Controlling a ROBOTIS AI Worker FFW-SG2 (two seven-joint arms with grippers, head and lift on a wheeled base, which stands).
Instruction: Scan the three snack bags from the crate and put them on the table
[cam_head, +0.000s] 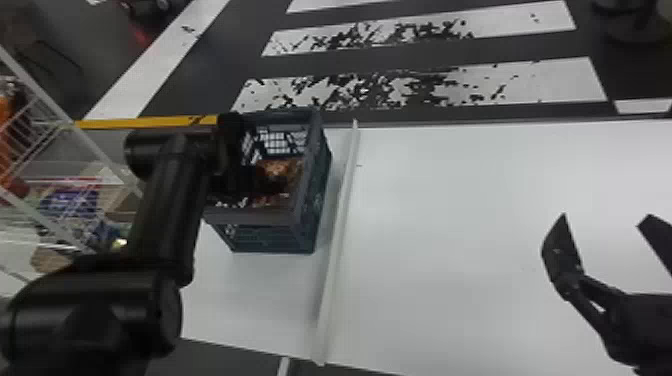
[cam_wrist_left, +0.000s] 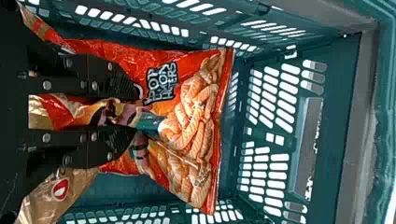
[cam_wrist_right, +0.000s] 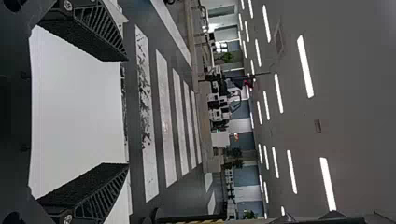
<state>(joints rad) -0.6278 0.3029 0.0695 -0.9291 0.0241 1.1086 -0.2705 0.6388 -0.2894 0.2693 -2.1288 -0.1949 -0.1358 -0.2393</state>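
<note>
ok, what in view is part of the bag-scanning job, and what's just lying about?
Job:
red snack bag, in the crate
gold snack bag, in there too
table, where they go
left pincer, at the red bag

Just about:
white wire rack and its goods
yellow bar
right pincer, open, over the table

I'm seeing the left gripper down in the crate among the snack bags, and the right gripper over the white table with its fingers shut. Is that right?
Not quite: the right gripper has its fingers spread wide apart, as the right wrist view shows. It is over the white table, and the left gripper is down in the crate among the snack bags.
</note>
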